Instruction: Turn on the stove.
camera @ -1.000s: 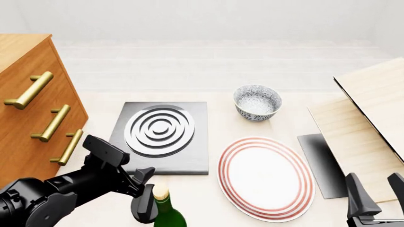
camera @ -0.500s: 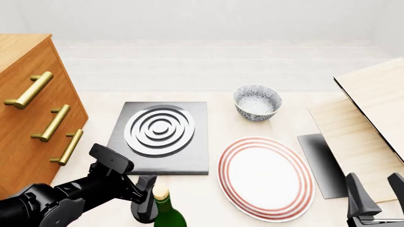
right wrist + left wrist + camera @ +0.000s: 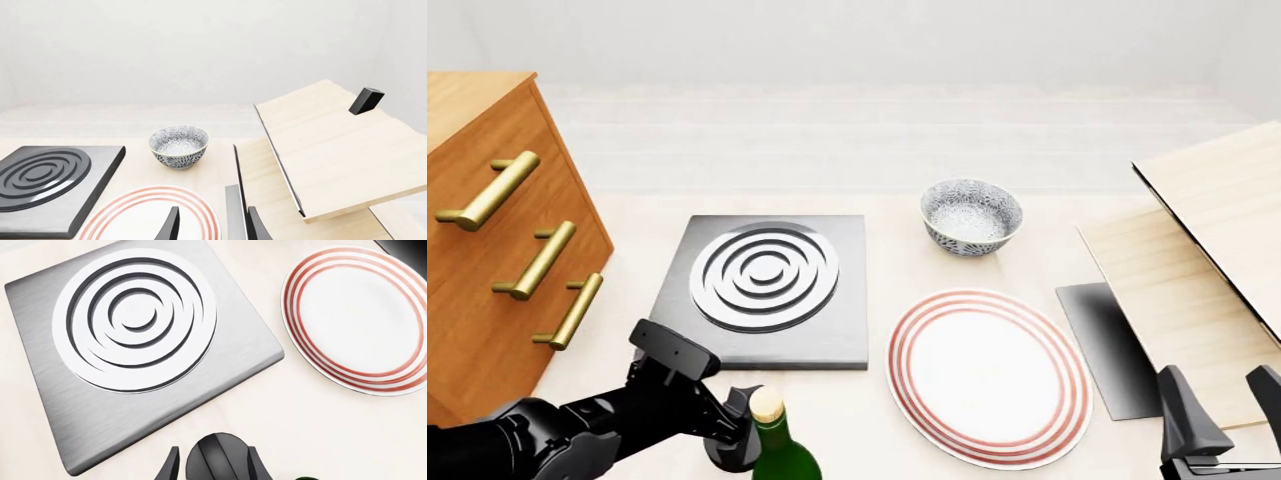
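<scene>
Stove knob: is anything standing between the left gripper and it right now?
Nothing visible does. In the left wrist view the black knob sits directly between the left gripper fingers, near the stove slab. The green bottle stands right beside the gripper in the front view, to the side and not in the path.
</scene>
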### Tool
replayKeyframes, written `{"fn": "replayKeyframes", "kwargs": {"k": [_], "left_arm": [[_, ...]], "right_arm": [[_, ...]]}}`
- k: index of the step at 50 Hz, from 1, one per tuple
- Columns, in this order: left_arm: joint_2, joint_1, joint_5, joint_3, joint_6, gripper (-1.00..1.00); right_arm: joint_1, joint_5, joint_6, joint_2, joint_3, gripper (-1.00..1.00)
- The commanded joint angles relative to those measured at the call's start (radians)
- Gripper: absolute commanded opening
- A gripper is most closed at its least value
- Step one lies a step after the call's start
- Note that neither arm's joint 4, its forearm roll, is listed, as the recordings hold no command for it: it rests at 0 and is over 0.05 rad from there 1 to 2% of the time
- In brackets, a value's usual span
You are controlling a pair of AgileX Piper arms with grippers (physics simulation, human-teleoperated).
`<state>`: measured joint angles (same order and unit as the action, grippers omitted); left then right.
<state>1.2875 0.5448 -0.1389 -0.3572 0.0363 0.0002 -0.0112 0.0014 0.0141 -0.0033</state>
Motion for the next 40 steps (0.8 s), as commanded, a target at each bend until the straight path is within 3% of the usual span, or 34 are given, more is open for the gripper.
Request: {"fn": "replayKeyframes", "kwargs": {"k": [1,21,40], "left_arm": [[0.027,0.015,-0.02,0.005,0.025,1.0],[0.122,0.007,-0.132,0.059,0.043,1.0],[0.172,0.013,-0.173,0.066,0.059,1.0]], "right_arm": [[0.0,0.0,0.0,0.0,0.0,1.0],[0.0,0.0,0.0,0.0,0.0,1.0],[0.0,0.0,0.0,0.0,0.0,1.0]]}}
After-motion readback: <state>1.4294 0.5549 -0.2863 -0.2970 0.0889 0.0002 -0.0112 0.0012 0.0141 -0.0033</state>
